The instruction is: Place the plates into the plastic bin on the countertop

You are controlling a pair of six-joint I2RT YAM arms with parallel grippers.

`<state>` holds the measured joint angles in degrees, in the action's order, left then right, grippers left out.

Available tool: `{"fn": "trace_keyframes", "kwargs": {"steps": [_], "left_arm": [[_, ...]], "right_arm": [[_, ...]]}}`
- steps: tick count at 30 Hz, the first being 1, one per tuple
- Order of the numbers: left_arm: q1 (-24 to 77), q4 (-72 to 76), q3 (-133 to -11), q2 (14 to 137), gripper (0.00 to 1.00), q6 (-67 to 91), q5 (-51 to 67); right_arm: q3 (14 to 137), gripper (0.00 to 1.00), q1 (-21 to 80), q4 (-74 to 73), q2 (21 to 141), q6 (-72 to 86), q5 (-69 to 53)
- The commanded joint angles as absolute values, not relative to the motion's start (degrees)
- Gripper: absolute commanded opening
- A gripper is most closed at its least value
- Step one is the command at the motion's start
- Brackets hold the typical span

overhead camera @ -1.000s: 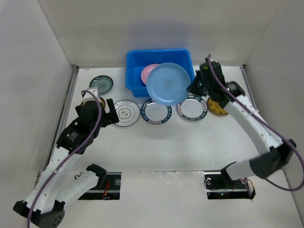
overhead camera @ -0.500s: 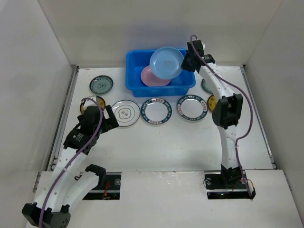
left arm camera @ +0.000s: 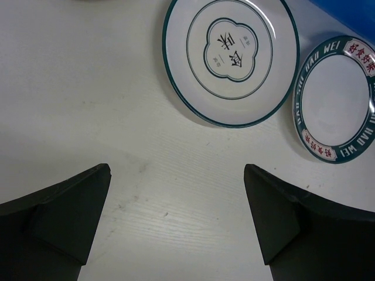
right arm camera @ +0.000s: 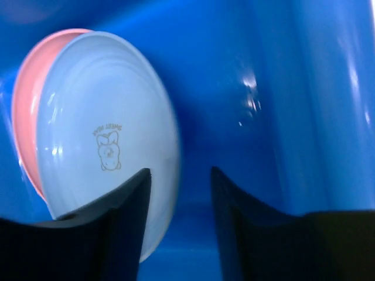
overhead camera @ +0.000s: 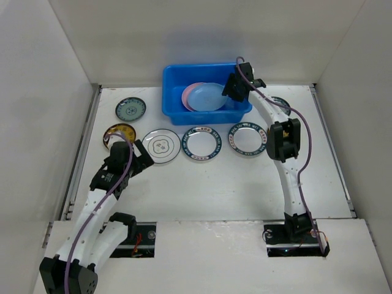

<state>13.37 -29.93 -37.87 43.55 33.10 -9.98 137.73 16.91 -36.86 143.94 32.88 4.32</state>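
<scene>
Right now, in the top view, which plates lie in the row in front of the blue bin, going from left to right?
yellow-brown plate → white plate with clover mark → first dark-rimmed lettered plate → second dark-rimmed lettered plate

Top external: high at near edge, looking down over whole desk (overhead camera: 214,196). Left wrist: close, facing down, shares white clover-emblem plate (left arm camera: 231,58). Right wrist: very close, inside blue bin (right arm camera: 281,88).
</scene>
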Motion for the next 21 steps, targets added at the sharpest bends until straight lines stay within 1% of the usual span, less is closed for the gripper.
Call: {"fn": "trace_keyframes", "kwargs": {"steps": [1,4,7,10,13,16,17,21], "left_arm": [[12.0,-25.1,-35.8,44.1,1.0,36.5,-8.0],[11.0,-22.9,-34.6,45.1,1.0,38.3,-6.4],[9.9,-19.3,-33.6,47.6,1.0,40.2,-4.4],[9.3,-14.3,-32.9,51.6,1.0,41.7,-3.2],[9.1,-8.4,-31.7,56.2,0.98,43.8,-2.9],[8.7,-2.6,-30.3,60.8,0.94,46.7,-2.8],[8.6,-1.2,-30.0,62.2,0.91,47.7,-2.8],[8.4,3.4,-28.6,65.4,0.85,52.5,-3.7]], "right_arm": [[141.0,0.63,17.3,-31.7,143.9,31.9,4.4],[140.0,0.78,18.0,-30.9,141.7,30.7,5.0],[135.5,0.83,18.9,-27.8,135.0,29.4,6.1],[127.3,0.86,20.0,-22.4,125.4,27.9,6.9],[116.4,0.89,20.9,-16.5,114.4,26.6,7.4],[105.9,0.9,21.7,-12.7,104.4,25.7,7.0],[101.6,0.9,22.3,-11.8,100.5,25.1,6.9],[87.9,0.92,23.7,-10.0,89.0,23.1,7.4]]}}
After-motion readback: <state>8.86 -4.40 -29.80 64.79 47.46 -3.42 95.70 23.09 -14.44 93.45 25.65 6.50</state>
